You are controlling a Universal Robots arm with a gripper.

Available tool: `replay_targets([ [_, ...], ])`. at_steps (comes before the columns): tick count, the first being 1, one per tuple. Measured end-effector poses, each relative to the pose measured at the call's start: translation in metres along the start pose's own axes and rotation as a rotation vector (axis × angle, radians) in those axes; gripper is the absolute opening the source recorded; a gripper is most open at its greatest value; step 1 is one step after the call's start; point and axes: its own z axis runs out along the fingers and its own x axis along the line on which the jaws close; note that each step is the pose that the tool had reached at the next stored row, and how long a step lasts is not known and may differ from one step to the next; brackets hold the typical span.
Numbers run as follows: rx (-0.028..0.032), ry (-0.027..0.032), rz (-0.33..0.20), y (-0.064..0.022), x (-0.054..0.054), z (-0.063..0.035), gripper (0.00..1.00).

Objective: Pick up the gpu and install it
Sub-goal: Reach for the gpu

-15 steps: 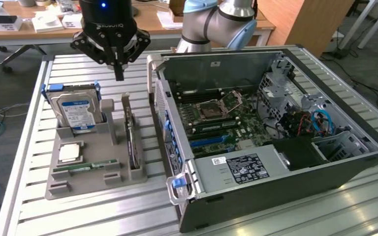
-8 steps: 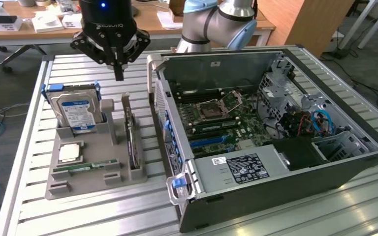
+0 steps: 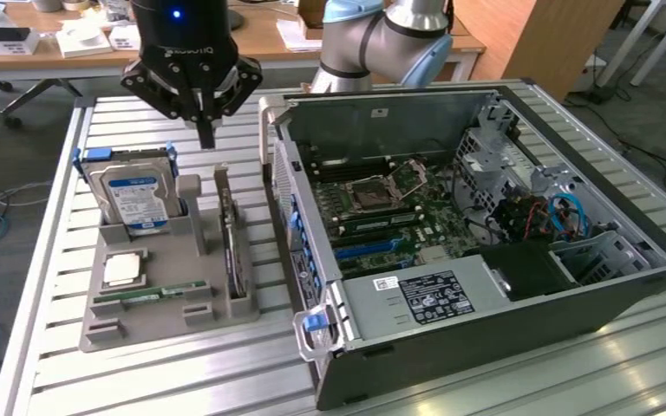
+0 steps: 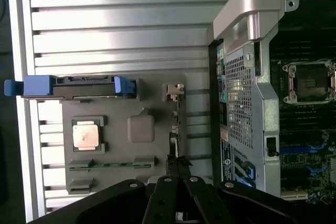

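Observation:
The gpu (image 3: 232,236) stands on its edge in a slot of the grey parts tray (image 3: 136,334), on the side nearest the computer case. In the wrist view the gpu (image 4: 175,129) appears edge-on as a thin dark strip with a metal bracket at its end. My gripper (image 3: 205,137) hangs above the middle of the card, touching nothing. Its fingers (image 4: 169,192) are shut together and hold nothing.
The open computer case (image 3: 484,260) lies to the exterior view's right, motherboard (image 3: 391,217) exposed. The tray also holds a silver hard drive (image 3: 136,195) in a blue caddy, a processor (image 3: 122,269) and a green memory stick (image 3: 153,295). All rest on a slatted metal table (image 3: 55,173).

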Motion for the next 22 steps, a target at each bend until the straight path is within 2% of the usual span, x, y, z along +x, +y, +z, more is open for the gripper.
replay_targets([
  [13,0.0016,-0.0002,0.0,-0.0277,-0.002,-0.0012,0.11],
  [22,0.0017,-0.0001,0.0,-0.0337,-0.002,-0.0015,0.11],
])
